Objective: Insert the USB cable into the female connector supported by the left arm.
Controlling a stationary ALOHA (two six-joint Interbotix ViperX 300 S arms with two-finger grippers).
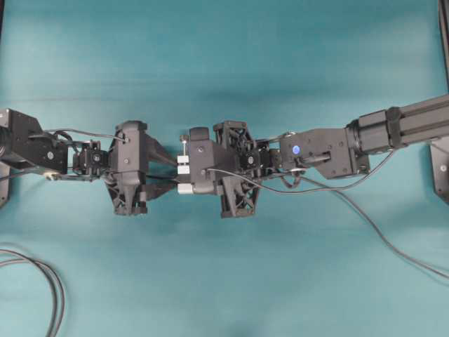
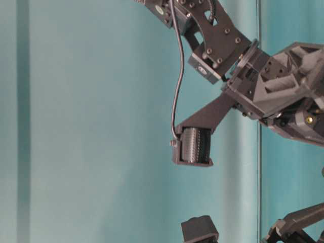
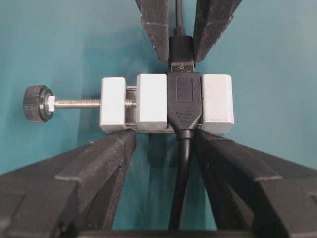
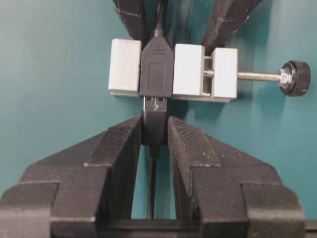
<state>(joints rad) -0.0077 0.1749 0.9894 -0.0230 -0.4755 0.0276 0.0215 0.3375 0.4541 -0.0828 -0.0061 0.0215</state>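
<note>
Mating stage of the insertion, seen low over the middle of the teal table. The left gripper grasps the female connector, its fingers bearing on the near faces of the white clamp block that frames the black socket body; the clamp's threaded pin ends in a dark knob projecting to one side. The right gripper is clenched on the plug of the USB cable, whose thin lead runs back between the fingers. In the right wrist view a short length of metallic tip remains exposed between plug body and socket mouth, so the plug appears entered but not fully seated; how deep it sits cannot be told. Plug and socket look aligned on one axis in both wrist views. The next move, by this reading, calls for a straight push of the right gripper along that axis with no sideways drift, the left arm bracing the block against the thrust until the tip disappears.
</note>
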